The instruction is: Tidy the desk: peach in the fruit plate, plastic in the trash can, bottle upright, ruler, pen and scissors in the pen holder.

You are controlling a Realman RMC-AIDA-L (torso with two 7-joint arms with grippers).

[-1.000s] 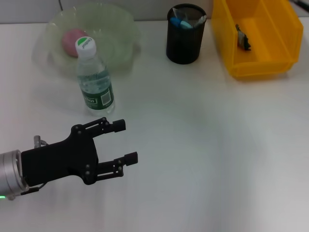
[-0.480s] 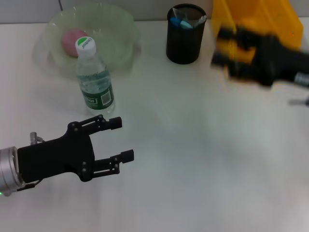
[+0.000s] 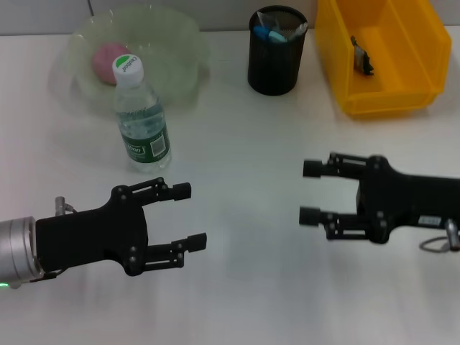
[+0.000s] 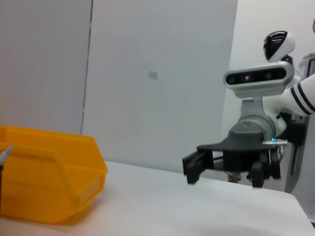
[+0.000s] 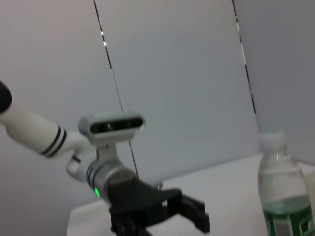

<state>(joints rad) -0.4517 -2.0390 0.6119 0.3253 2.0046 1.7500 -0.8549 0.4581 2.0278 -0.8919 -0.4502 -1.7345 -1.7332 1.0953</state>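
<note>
Both grippers hover low over the desk point(image 3: 251, 302), facing each other, holding nothing: left gripper point(image 3: 185, 215) near-left with fingers apart, right gripper point(image 3: 311, 192) at right with fingers apart too. Bottle point(image 3: 140, 118) stands upright just in front of the fruit plate point(image 3: 180, 43), peach point(image 3: 108, 56) inside it. Pen holder point(image 3: 275, 63) has blue-handled scissors point(image 3: 272, 34) in it. Trash can point(image 3: 402, 93) far right holds 1 small dark item point(image 3: 361, 56)
</note>
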